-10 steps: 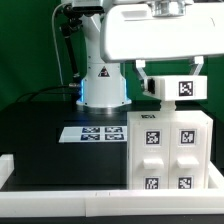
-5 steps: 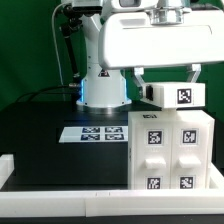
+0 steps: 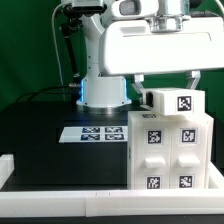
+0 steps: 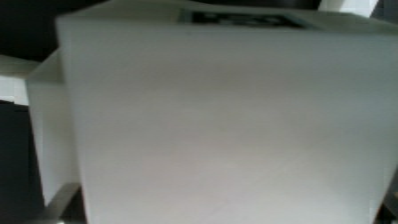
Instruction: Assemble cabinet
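Observation:
The white cabinet body (image 3: 170, 152) stands at the exterior view's right, its front showing two tall doors with knobs and marker tags. My gripper (image 3: 167, 86) hangs under the big white hand, shut on a white tagged cabinet block (image 3: 173, 101). The block sits low, just on or above the body's top; I cannot tell whether they touch. In the wrist view the block's white face (image 4: 214, 130) fills nearly the whole picture, with its tag (image 4: 242, 18) at one edge. My fingertips are hidden there.
The marker board (image 3: 95, 133) lies flat on the black table to the left of the cabinet. The robot's base (image 3: 103, 92) stands behind it. A low white rim (image 3: 60, 182) frames the table's front.
My gripper has lowered the white block a little towards the cabinet body's top, with a slight shift to the exterior view's left.

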Available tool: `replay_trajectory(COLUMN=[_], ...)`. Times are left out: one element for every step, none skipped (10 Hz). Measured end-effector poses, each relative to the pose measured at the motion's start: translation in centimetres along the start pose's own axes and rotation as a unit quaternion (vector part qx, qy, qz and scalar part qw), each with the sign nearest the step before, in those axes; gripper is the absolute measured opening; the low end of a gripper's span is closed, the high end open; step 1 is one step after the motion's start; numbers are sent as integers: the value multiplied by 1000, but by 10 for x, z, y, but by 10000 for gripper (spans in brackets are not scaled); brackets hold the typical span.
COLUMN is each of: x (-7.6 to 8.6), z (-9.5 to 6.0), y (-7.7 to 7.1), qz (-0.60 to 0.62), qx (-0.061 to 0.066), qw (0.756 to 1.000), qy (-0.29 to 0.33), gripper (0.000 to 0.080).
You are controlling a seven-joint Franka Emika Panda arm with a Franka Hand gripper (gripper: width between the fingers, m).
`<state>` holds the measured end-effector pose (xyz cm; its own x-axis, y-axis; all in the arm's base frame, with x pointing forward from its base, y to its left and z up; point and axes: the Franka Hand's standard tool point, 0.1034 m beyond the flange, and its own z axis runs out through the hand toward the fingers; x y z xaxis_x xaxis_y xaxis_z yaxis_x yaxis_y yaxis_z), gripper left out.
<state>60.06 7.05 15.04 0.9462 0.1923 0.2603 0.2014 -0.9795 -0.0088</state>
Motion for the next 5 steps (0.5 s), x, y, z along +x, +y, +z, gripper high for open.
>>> replay_trajectory(x=[0,0,0,0,0], z=[0,0,0,0,0], y=[0,-2,-2,-2,-2], qz=[1,0,-1,-1,-1], qx=[0,0,0,0,0], qw=[1000,1000,1000,1000,1000], qy=[0,0,0,0,0], gripper=[560,560,560,560,560])
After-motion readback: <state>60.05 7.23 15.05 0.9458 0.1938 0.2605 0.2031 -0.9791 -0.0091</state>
